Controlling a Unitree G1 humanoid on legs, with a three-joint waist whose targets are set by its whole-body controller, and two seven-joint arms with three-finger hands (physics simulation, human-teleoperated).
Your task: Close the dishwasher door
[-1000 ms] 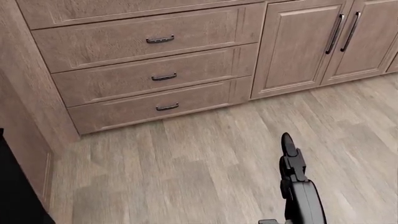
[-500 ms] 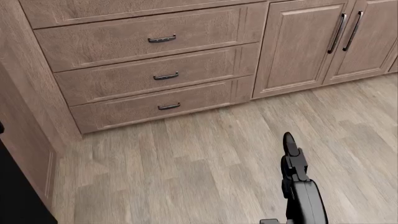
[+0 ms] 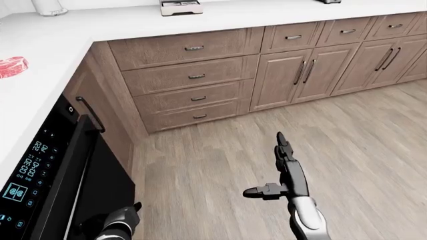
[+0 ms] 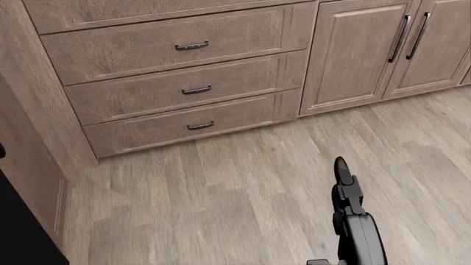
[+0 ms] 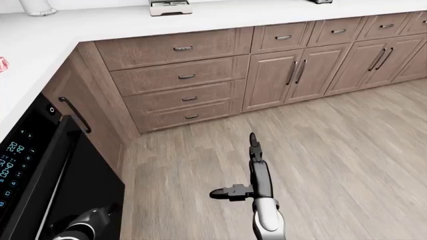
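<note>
The dishwasher [image 3: 30, 167] stands at the left of the left-eye view, with a lit control strip on its top edge. Its black door [image 3: 100, 182] leans out a little from the top. It also shows as a black shape at the bottom left of the head view [image 4: 18, 226]. My left hand [image 3: 123, 219] is at the bottom left, against the door's black face, with one finger sticking up. Its other fingers are hard to tell from the black door. My right hand [image 3: 284, 160] is open, fingers straight and thumb out to the left, over the wood floor and apart from the door.
Brown drawers [image 4: 191, 88] and cupboard doors [image 4: 353, 55] run along the top of the views under a white counter [image 3: 80, 30]. A red piece of meat [image 3: 10, 64] and a metal appliance [image 3: 181, 6] sit on the counter. Wood floor [image 3: 360, 140] spreads to the right.
The head view shifted very slightly, so the drawers sit a few pixels further right than a second ago. My right hand has hardly moved.
</note>
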